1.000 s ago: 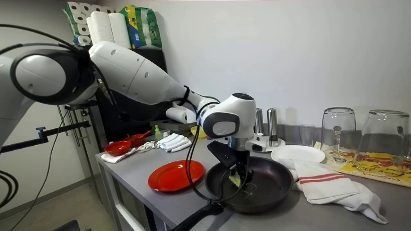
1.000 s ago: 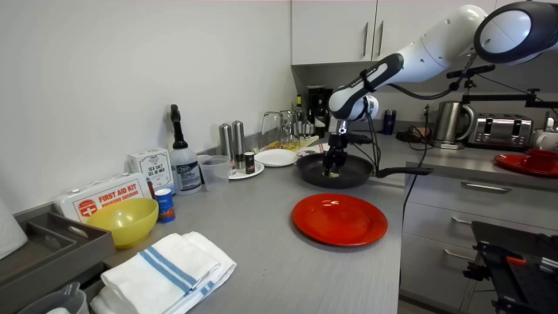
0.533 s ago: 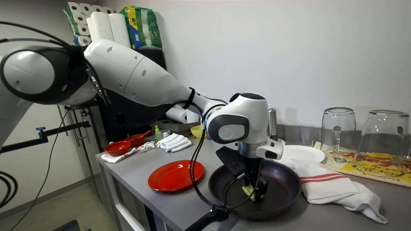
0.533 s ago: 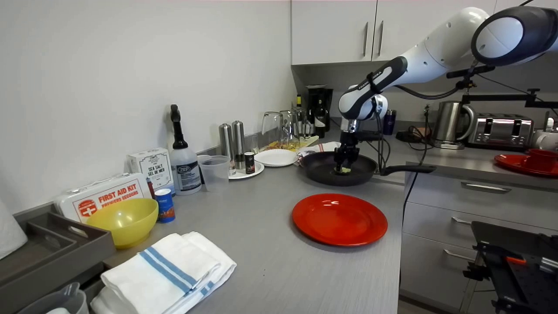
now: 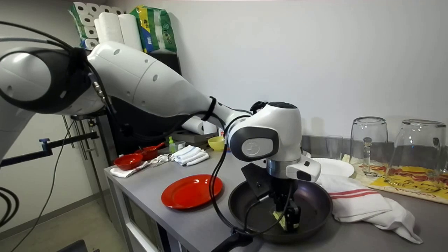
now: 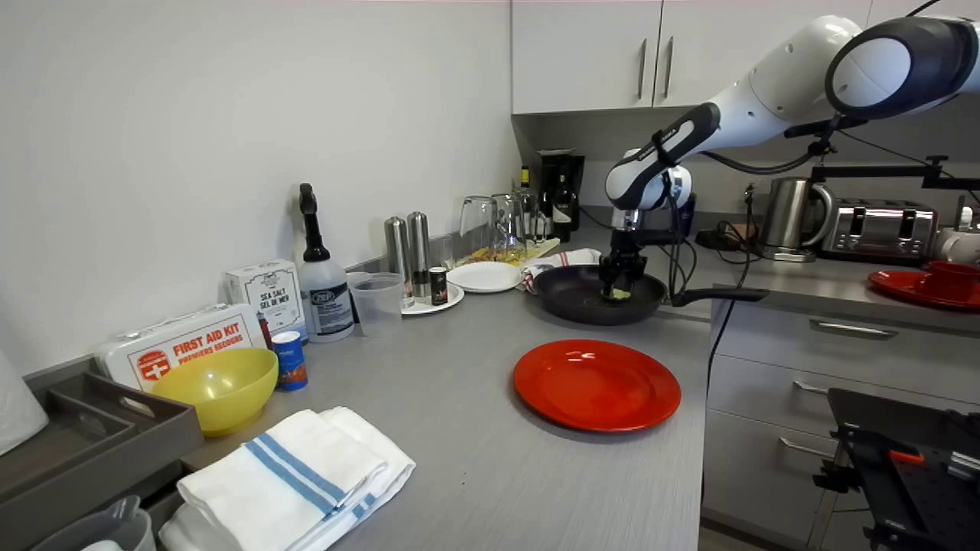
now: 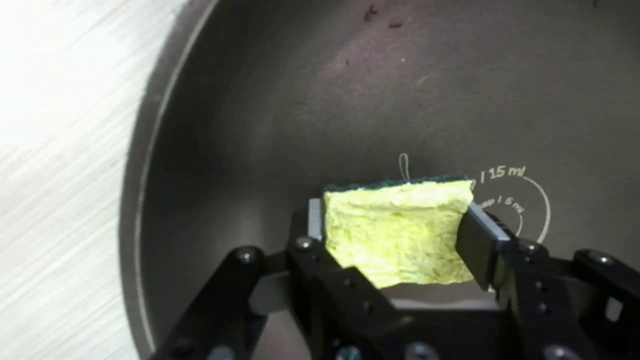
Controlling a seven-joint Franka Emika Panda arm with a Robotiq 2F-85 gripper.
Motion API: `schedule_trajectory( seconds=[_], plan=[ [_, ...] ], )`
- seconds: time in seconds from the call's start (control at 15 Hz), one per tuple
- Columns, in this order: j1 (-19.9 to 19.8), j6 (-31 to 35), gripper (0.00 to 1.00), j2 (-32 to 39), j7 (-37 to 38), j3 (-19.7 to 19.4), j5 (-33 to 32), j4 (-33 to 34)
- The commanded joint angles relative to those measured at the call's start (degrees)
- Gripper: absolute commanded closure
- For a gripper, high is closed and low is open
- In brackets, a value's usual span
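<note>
Clamping the yellow sponge [image 7: 400, 240] by opposite sides, the gripper [image 7: 398, 227] has it inside the dark pan [image 7: 240, 140]; probably light, soft, squashy (slick if wet); best pinched there — firmly, full pad.

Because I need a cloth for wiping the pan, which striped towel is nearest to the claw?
The red-striped towel, beside the pan that the claw is in; the blue-striped towels lie farther off, near the yellow bowl.

Arm [image 5: 161, 84] outstretched, sloping down to bent wrist [image 5: 276, 129]; tool [image 7: 398, 225] pointing downward, fingers [image 7: 479, 247] parted, gripping.
</note>
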Motion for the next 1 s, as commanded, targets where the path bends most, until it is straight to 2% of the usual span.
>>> schedule_trajectory(
  seconds=[0.0, 0.4, 0.6, 0.93],
  plan=[
    [-0.52, 1.6, 0.61, 1.77, 3.51, -1.16, -1.67, -0.39],
    [4.16, 11.7, 0.61, 3.66, 14.74, -3.42, -4.55, -1.2],
    [7.27, 13.36, 0.61, 4.75, 19.28, -3.06, -6.74, -0.08],
    [11.63, 14.42, 0.61, 4.84, 21.0, -1.42, -8.6, 0.56]
  ],
)
